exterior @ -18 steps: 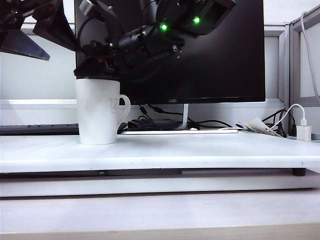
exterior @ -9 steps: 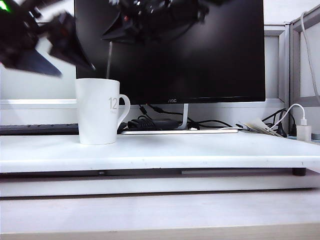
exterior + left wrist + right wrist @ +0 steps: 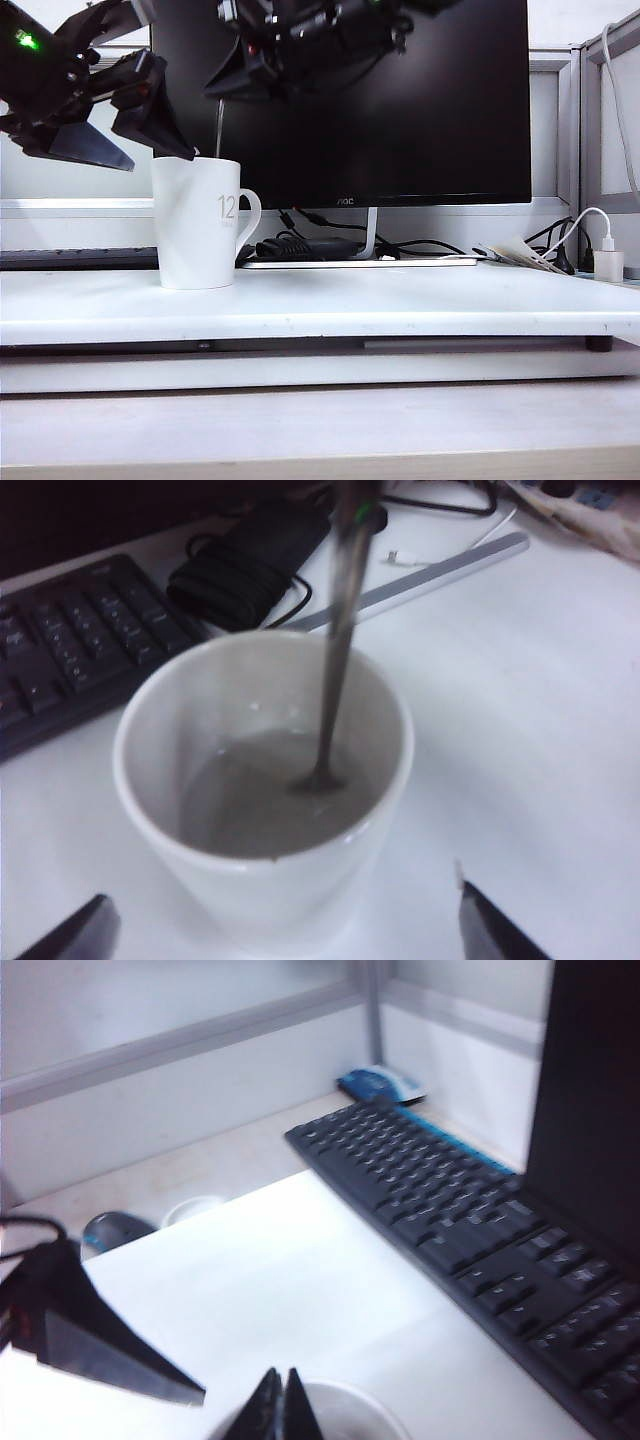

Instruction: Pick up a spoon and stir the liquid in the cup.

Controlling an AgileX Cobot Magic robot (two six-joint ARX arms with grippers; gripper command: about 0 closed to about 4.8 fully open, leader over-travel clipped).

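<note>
The white cup (image 3: pixel 198 222) stands on the white shelf at the left, its "12" facing the exterior camera. The left wrist view looks down into the cup (image 3: pixel 265 780), which holds greyish liquid. The spoon (image 3: pixel 219 128), a thin grey handle, hangs straight down into the cup, and its lower end dips into the liquid (image 3: pixel 322 778). My right gripper (image 3: pixel 222 88) is above the cup and shut on the spoon's upper end; its jaws (image 3: pixel 280 1400) are pressed together over the cup rim. My left gripper (image 3: pixel 160 160) hovers at the cup's upper left, open, its fingertips (image 3: pixel 75 935) wide apart either side of the cup.
A black monitor (image 3: pixel 400 100) stands right behind the cup. A black keyboard (image 3: pixel 70 650) and a coiled black cable (image 3: pixel 250 565) lie beyond it. A white charger (image 3: pixel 607 262) and wires sit at the far right. The shelf's front edge (image 3: pixel 320 325) runs across the view.
My right gripper has risen from the cup's rim, baring the spoon handle between it and the cup. My left gripper has come down and in toward the cup.
</note>
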